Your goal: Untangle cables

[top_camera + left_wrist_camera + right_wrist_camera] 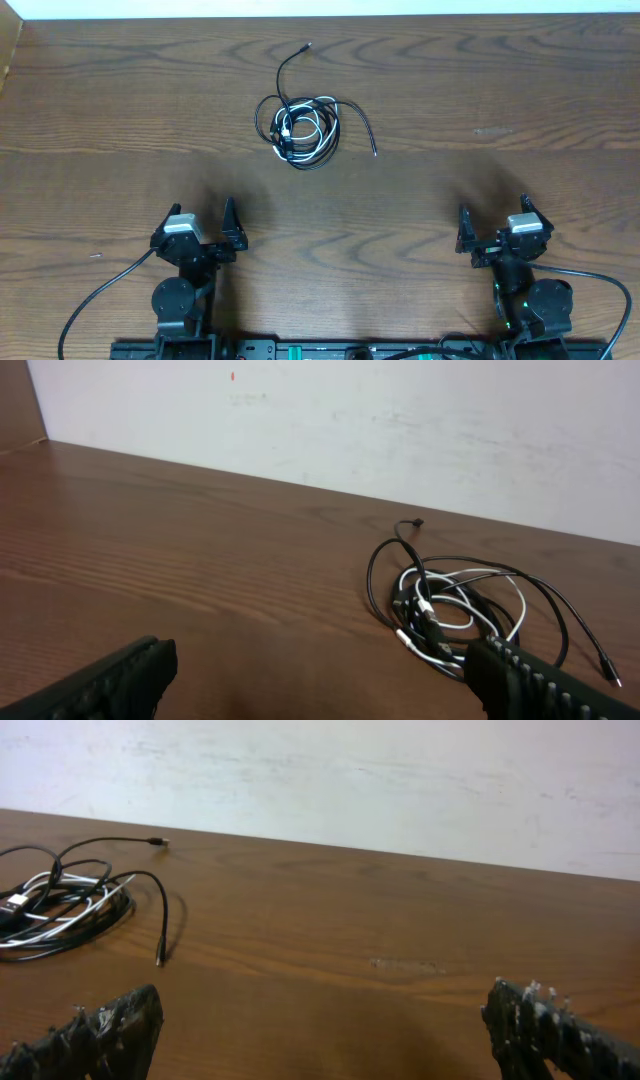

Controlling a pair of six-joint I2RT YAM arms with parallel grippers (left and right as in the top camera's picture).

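The black cable (268,107) and the white cable (310,122) lie coiled together in one tangle on the far middle of the wooden table. One black end reaches up to a small plug, another trails right. The tangle also shows in the left wrist view (455,610) and at the left of the right wrist view (60,905). My left gripper (203,222) is open and empty near the front edge, well short of the tangle. My right gripper (492,222) is open and empty at the front right, far from the cables.
The wooden table (480,90) ends at a white wall at the back. Thick black robot wires (95,295) run from both arm bases at the front edge. A faint scuff (493,130) marks the table at right.
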